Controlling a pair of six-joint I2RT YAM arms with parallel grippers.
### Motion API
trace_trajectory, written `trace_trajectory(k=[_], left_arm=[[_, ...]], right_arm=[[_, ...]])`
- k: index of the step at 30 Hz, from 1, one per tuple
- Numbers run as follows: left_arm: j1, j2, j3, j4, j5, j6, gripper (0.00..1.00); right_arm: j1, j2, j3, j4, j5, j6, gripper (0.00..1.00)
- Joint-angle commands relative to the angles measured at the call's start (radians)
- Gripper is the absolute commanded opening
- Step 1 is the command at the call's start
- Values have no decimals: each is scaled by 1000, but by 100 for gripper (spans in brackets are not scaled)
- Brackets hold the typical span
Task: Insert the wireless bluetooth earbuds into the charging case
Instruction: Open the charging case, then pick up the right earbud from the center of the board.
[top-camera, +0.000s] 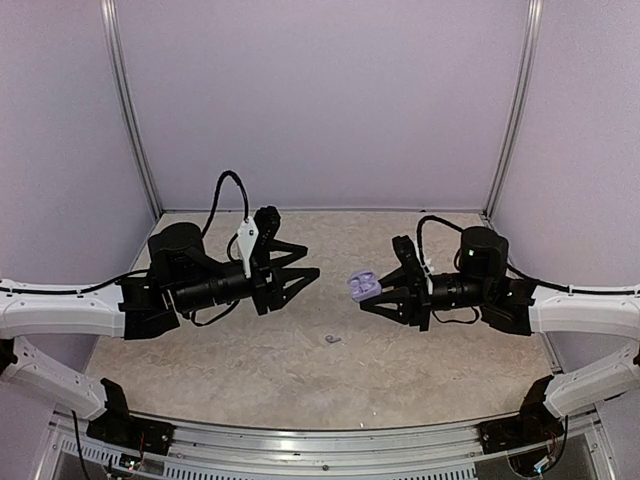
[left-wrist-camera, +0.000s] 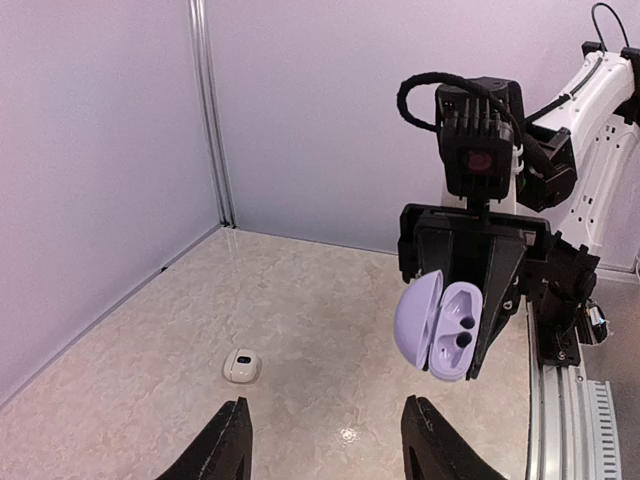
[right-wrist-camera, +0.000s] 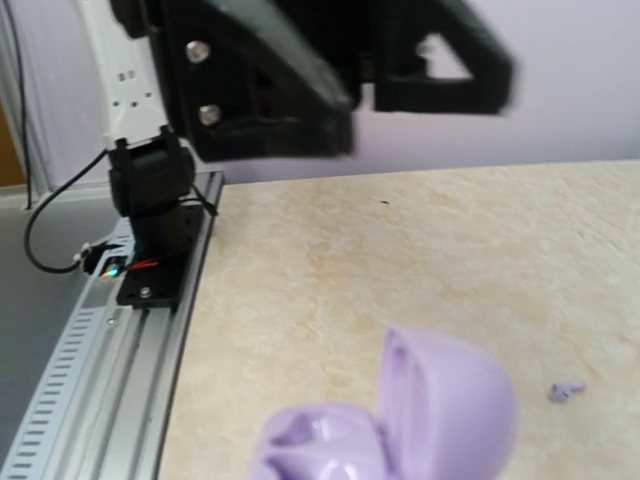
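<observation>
My right gripper (top-camera: 368, 292) is shut on the lilac charging case (top-camera: 361, 286), holding it in the air with the lid swung open. In the left wrist view the charging case (left-wrist-camera: 445, 330) faces me, and its two sockets show only dark holes. It fills the bottom of the right wrist view as a blurred charging case (right-wrist-camera: 400, 435). My left gripper (top-camera: 308, 260) hovers opposite it, a short gap away. The left gripper (left-wrist-camera: 328, 440) is open with nothing between its fingers. One small earbud (top-camera: 333, 339) lies on the table below and between the arms. This earbud (left-wrist-camera: 242, 365) looks whitish in the left wrist view. In the right wrist view the earbud (right-wrist-camera: 567, 391) looks lilac.
The marbled beige table (top-camera: 300, 380) is enclosed by pale lilac walls (top-camera: 320, 100) at the back and both sides. A metal rail (top-camera: 330, 450) carrying both arm bases runs along the near edge. The left arm's blurred gripper (right-wrist-camera: 300, 80) looms at the top of the right wrist view.
</observation>
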Motion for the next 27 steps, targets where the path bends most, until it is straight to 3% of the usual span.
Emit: trace_trajectory(k=[1,6,10,15,27], left_arm=[[55,-41,-101,60,-53,-95,53],[98,-9,-138,26,-124,-153,54],[91,90,-152,-7,-68,-131,53],[23,238,-223,153,-12,-51,53],[32,547,-165,314,78,50,51]], right_arm=[[-41,-43,-24,41,-16,48,11],[-63,-53,-29,21,-21,48,11],[-76,-62,-35,10,-22,48,11],[-88,-75,-52,17,-18,57,11],[-107,-103,-70,0,-24,58,12]])
